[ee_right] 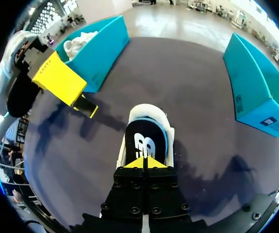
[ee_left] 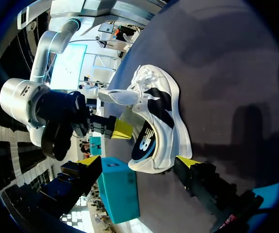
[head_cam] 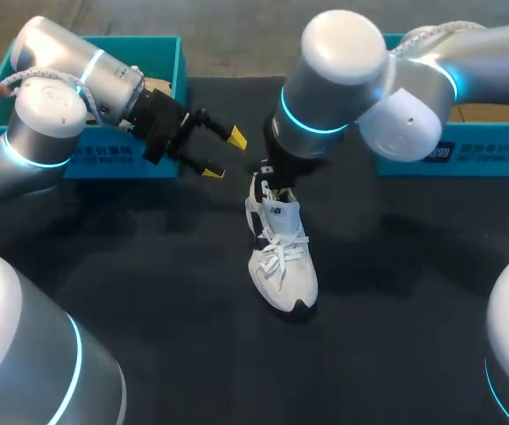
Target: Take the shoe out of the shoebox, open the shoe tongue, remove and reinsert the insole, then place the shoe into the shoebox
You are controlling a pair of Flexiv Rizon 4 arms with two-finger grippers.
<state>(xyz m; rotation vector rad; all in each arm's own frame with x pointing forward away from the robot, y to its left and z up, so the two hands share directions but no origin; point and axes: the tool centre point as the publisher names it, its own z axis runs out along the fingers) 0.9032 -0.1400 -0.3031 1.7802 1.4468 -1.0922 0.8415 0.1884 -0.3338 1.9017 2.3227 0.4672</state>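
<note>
A white shoe (head_cam: 282, 258) with white laces lies on the black table, toe toward me. Its dark insole (ee_right: 146, 141) carries a white logo and shows in the heel opening. My right gripper (ee_right: 144, 163) comes down at the heel, its yellow tips shut on the insole's heel end. In the left wrist view the insole (ee_left: 144, 145) stands partly out of the shoe (ee_left: 161, 114). My left gripper (head_cam: 223, 153) hangs open to the left of the heel, apart from it, with nothing held. From its own wrist view the left gripper (ee_left: 138, 165) faces the shoe's side.
A teal shoebox (head_cam: 161, 88) stands at the back left behind my left arm. A second teal box (head_cam: 466, 159) stands at the back right under my right arm. Both flank the shoe, seen also as the left box (ee_right: 100, 48) and the right box (ee_right: 255, 87).
</note>
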